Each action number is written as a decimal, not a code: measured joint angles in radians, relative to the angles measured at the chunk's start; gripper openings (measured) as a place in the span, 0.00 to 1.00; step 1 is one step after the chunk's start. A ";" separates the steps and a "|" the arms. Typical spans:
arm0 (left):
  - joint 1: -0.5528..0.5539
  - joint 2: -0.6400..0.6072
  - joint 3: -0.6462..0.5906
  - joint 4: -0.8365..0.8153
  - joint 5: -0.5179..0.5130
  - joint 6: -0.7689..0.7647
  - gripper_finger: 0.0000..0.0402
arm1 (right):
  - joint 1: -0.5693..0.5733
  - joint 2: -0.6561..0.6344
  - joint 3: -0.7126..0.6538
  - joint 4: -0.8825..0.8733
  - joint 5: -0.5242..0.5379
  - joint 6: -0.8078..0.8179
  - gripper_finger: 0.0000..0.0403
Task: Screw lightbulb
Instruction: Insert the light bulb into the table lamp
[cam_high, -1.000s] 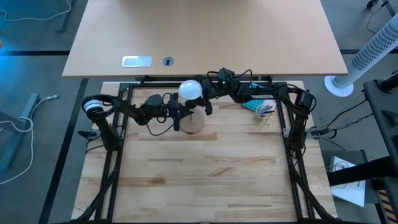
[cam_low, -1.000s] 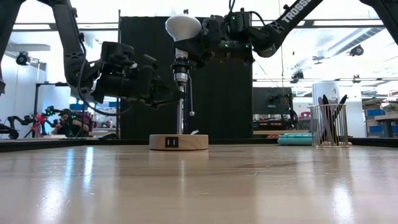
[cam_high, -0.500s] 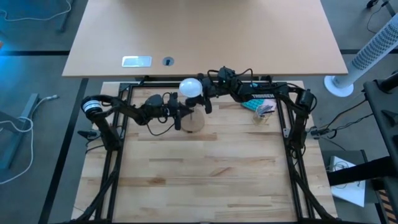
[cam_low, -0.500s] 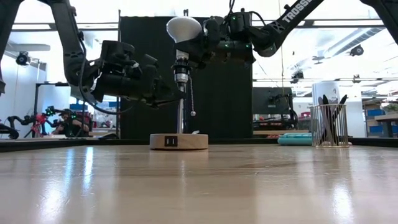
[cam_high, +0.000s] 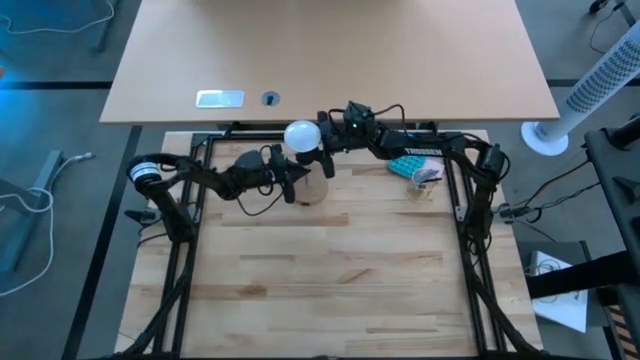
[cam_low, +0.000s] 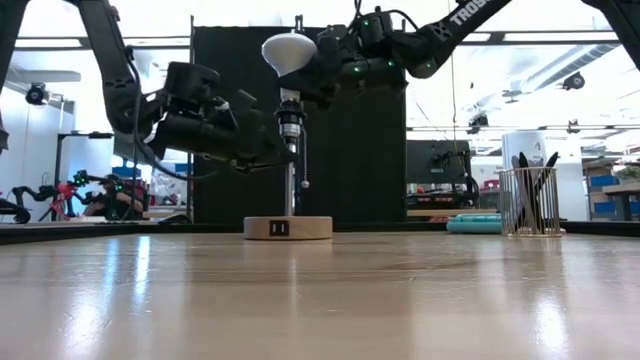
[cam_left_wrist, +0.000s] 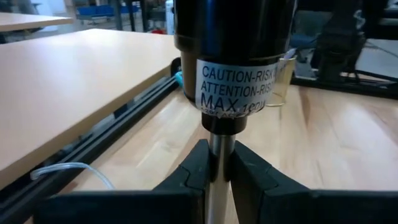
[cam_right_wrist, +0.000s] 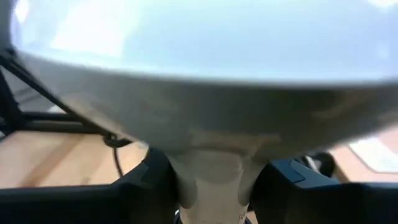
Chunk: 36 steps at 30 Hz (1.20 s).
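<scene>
The lightbulb (cam_low: 288, 52), a white globe on a pale neck, is held over the black socket (cam_low: 290, 120) of a small lamp. The lamp's metal stem (cam_low: 291, 185) rises from a round wooden base (cam_low: 288, 227) that sits flat on the table. My right gripper (cam_low: 312, 82) is shut on the lightbulb (cam_high: 302, 136). My left gripper (cam_low: 284, 155) is shut on the stem just under the socket (cam_left_wrist: 233, 50). The bulb's lower end meets the socket's mouth; whether it is inside I cannot tell. My left gripper pinches the lamp's metal stem (cam_left_wrist: 221, 155) between its two fingers (cam_left_wrist: 189, 171), just below the socket. The fingers come in nearly level from the table's left and lie across the stem. The lamp stands upright on its base. My right gripper pinches the lightbulb's narrow neck (cam_right_wrist: 214, 177) between its two fingers (cam_right_wrist: 152, 180), right under the globe. The fingers come in nearly level from the table's right. The bulb is globe up and slightly tilted, over the socket.
A pull chain (cam_low: 303, 160) hangs beside the stem. A wire cup of pens (cam_low: 527, 200) and a teal object (cam_high: 405, 165) stand at the back right. A light-brown desk (cam_high: 330, 60) lies beyond the far edge. The near half of the wooden tabletop (cam_high: 330, 280) holds nothing.
My right gripper has shifted a little and tipped at the wrist, carrying the lightbulb slightly toward the far left; the globe now sits more tilted. My left gripper has turned a little at the wrist while staying shut on the stem.
</scene>
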 joint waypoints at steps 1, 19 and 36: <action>0.000 0.000 0.003 -0.003 -0.009 0.000 0.07 | 0.000 0.000 0.001 -0.001 0.013 0.000 0.34; 0.003 0.003 0.001 0.012 -0.091 0.015 0.08 | 0.028 0.004 -0.004 0.008 0.224 0.014 0.35; 0.006 0.059 0.071 0.019 -0.210 0.034 0.08 | 0.044 0.003 -0.005 0.020 0.482 0.089 0.34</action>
